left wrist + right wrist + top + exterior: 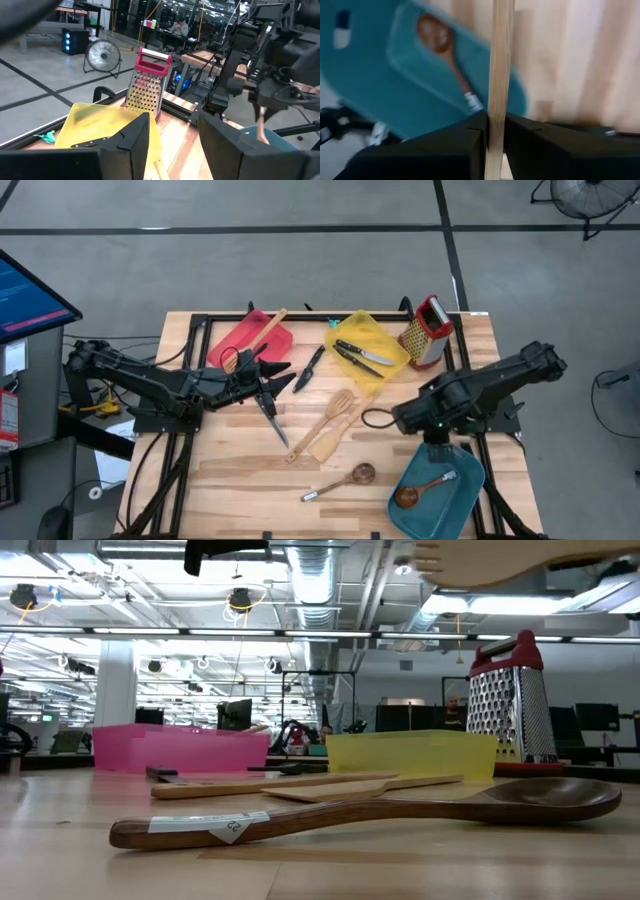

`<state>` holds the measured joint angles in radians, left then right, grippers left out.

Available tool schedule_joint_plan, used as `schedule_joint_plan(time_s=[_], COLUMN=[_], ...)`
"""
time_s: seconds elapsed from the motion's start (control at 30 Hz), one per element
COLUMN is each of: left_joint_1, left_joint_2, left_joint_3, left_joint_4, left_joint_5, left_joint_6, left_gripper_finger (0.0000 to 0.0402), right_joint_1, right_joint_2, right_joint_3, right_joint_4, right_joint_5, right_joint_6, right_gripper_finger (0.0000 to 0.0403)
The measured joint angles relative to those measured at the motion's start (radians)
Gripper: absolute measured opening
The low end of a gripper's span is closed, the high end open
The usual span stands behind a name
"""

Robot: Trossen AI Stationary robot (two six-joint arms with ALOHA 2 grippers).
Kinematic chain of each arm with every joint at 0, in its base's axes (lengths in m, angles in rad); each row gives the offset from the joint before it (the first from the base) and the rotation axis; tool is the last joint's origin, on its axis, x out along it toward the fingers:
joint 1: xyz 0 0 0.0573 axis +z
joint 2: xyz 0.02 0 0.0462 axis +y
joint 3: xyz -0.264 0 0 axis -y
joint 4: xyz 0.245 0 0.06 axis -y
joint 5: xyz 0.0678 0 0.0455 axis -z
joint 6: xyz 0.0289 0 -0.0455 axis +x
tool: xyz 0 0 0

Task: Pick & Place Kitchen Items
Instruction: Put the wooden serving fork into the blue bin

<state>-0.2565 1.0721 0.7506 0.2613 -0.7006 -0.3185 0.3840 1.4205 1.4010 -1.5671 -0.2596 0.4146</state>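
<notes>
**Step in hand.** Placing is under way on the right side. The right gripper [495, 125] is held above the teal tray [470, 480] and is clamped on the handle of a pale wooden utensil [499, 70]. The head of the utensil is not identified in the wrist view. One dark-bowled spoon [420, 492] is already lying in that tray.

The left gripper [172, 150] is stationed over the table's left-centre, beside the red tray [245, 340]. Its fingers are apart and nothing is seen between them. A steel knife [278, 420] lies at its tip; contact cannot be confirmed.

**Next move, as judged.** A lowering into the tray and a release are called for. The long handle should be laid along the tray beside the spoon, not across the rim.

**Edges and room.**
- The teal tray sits at the table's front right corner, close to the table's edges, so an overhanging handle could tip out.
- Two wooden turners [332, 425] and a spoon [340, 480] remain on open board at the centre, well apart from both arms.
- The yellow tray [385, 330] and the grater [428, 330] crowd the far right side.
</notes>
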Motion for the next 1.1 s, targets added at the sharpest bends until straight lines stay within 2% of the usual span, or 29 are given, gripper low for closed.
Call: schedule_joint_plan(time_s=[0.23,0.47,0.67,0.93,1.1], left_joint_1=[0.0,0.0,0.0,0.0,0.0], left_joint_2=[0.0,0.0,0.0,0.0,0.0], left_joint_3=[0.0,0.0,0.0,0.0,0.0], left_joint_4=[-0.004,-0.007,-0.008,-0.009,-0.01], left_joint_5=[0.0,-0.001,-0.001,-0.001,-0.001], left_joint_6=[0.0,0.0,0.0,0.0,0.0], left_gripper_finger=[0.0149,0.0145,0.0144,0.0144,0.0144], right_joint_1=[0.068,0.173,0.273,0.384,0.41], right_joint_2=[0.002,-0.017,-0.041,-0.055,-0.055], right_joint_3=[0.001,0.001,0.0,-0.004,-0.068], right_joint_4=[-0.006,-0.002,-0.005,-0.003,-0.004], right_joint_5=[-0.159,-0.283,-0.436,-0.536,-0.635], right_joint_6=[0.131,0.278,0.413,0.512,0.521], right_gripper_finger=[0.0038,0.0038,0.0038,0.0038,0.0038])
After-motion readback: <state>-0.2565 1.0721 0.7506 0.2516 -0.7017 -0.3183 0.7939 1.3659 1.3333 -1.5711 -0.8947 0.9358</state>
